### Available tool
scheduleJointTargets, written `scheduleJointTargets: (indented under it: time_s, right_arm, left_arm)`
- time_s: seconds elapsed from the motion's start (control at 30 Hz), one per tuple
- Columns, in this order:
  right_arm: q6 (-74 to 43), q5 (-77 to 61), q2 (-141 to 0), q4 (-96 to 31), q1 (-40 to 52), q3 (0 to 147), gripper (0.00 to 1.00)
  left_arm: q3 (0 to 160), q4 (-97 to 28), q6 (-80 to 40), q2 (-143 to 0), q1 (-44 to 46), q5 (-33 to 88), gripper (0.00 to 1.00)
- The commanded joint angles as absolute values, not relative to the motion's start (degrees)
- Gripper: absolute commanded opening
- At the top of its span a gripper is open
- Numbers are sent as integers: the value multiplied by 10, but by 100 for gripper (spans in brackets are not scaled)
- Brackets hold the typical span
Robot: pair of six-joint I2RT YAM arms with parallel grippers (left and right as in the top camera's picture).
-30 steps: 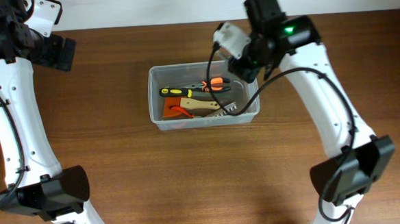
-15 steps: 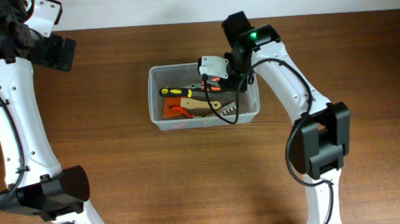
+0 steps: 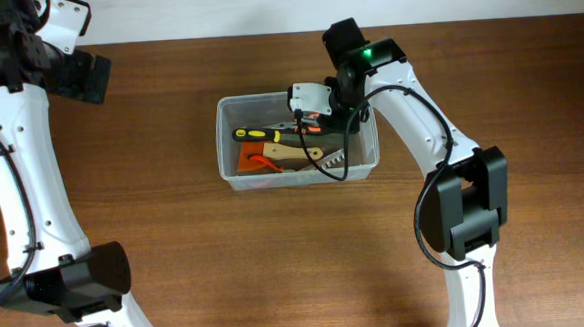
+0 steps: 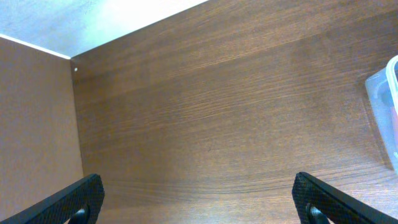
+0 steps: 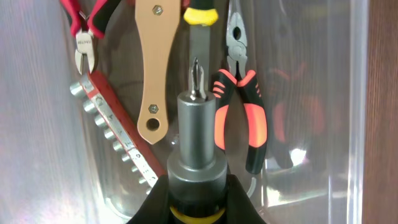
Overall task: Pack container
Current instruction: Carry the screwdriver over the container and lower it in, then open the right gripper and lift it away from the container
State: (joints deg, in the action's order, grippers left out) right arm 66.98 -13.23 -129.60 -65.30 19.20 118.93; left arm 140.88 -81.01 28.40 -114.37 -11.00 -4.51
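Note:
The clear container stands mid-table and holds several hand tools. My right gripper hangs over its right half, shut on a grey-barrelled screwdriver with a yellow ring, bit pointing down into the bin. The right wrist view shows, below the bit, orange-black pliers, a wooden handle, a red socket rail, red cutters and the container's wall. My left gripper is far off at the back left, open and empty; the container's corner shows at its view's right edge.
A yellow-black-handled file lies across the bin's middle. The table's left edge and the wall behind it show in the left wrist view. Bare wood surrounds the bin.
My right arm has come down over the container's right half with the screwdriver, then held nearly still. The left arm has not moved.

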Motion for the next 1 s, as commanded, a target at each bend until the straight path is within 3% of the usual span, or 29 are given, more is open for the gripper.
scheduleJointTargets:
  time_s: [0.0, 0.07, 0.13, 0.43, 0.63, 0.7, 0.97]
  right_arm:
    - [733, -148, -1310, -653, 185, 1190, 4]
    - [722, -148, -1310, -656, 183, 1190, 30]
    - [696, -145, -1307, -657, 184, 1191, 99]
    - [570, -142, -1228, -705, 184, 1219, 99]
    - [368, -144, -1131, -710, 184, 1232, 99]
    - [298, -144, -1096, -714, 184, 1232, 99]
    - [276, -144, -991, -783, 176, 1232, 99]
  left_arm:
    - [1407, -811, 277, -1143, -111, -41, 99]
    - [1407, -811, 277, -1143, -111, -41, 99]
    - [1407, -811, 277, -1143, -111, -41, 99]
    - [1407, -811, 277, -1143, -111, -41, 99]
    - [1407, -809, 283, -1143, -111, -44, 99]
    - [1407, -785, 337, -1143, -112, -69, 99]
    - [1407, -756, 396, -1143, -111, -73, 99]
